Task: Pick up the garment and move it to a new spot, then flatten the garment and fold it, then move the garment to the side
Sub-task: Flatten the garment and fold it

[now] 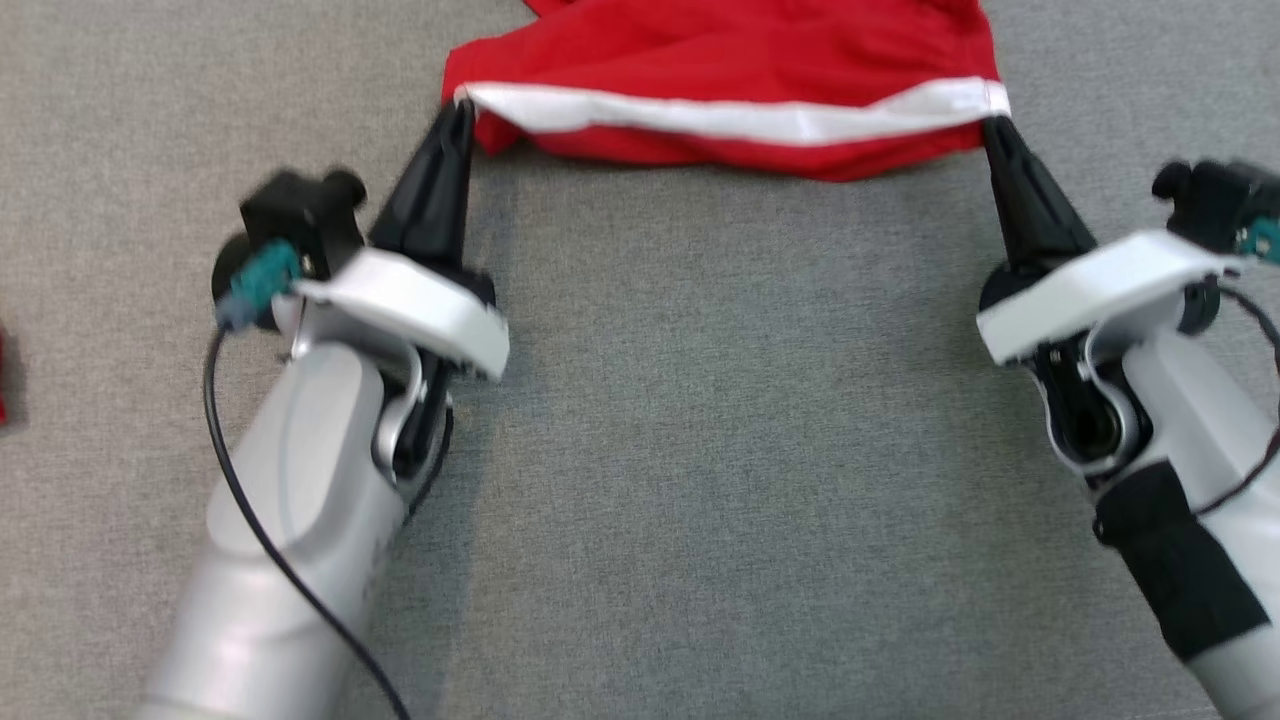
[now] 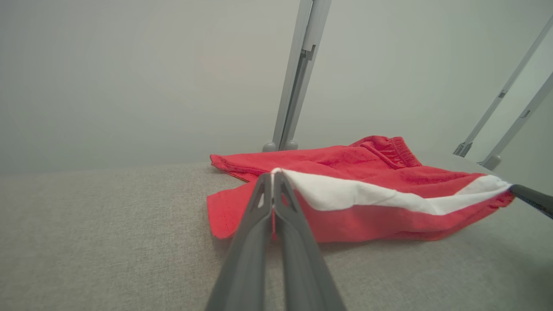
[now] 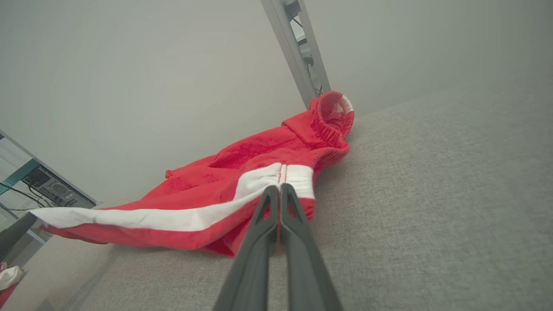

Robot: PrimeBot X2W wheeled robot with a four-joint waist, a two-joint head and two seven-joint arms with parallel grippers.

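The garment (image 1: 720, 50) is red cloth with a white band along its near edge, lying at the top of the head view on the grey cloth table. My left gripper (image 1: 462, 100) is shut on the band's left corner. My right gripper (image 1: 995, 120) is shut on the band's right corner. The band hangs stretched between them, lifted a little off the table. In the left wrist view the garment (image 2: 367, 172) spreads beyond my left gripper (image 2: 273, 172), whose tips pinch the white edge. In the right wrist view my right gripper (image 3: 279, 186) clamps the band by a red seam, and the garment (image 3: 259, 160) shows an elastic waistband behind.
The grey table (image 1: 700, 450) runs wide and bare between my arms. A red scrap (image 1: 3, 380) peeks in at the far left edge. Grey metal struts (image 2: 298, 73) rise behind the table. In the right wrist view, a shelf with equipment (image 3: 47, 185) stands at the left.
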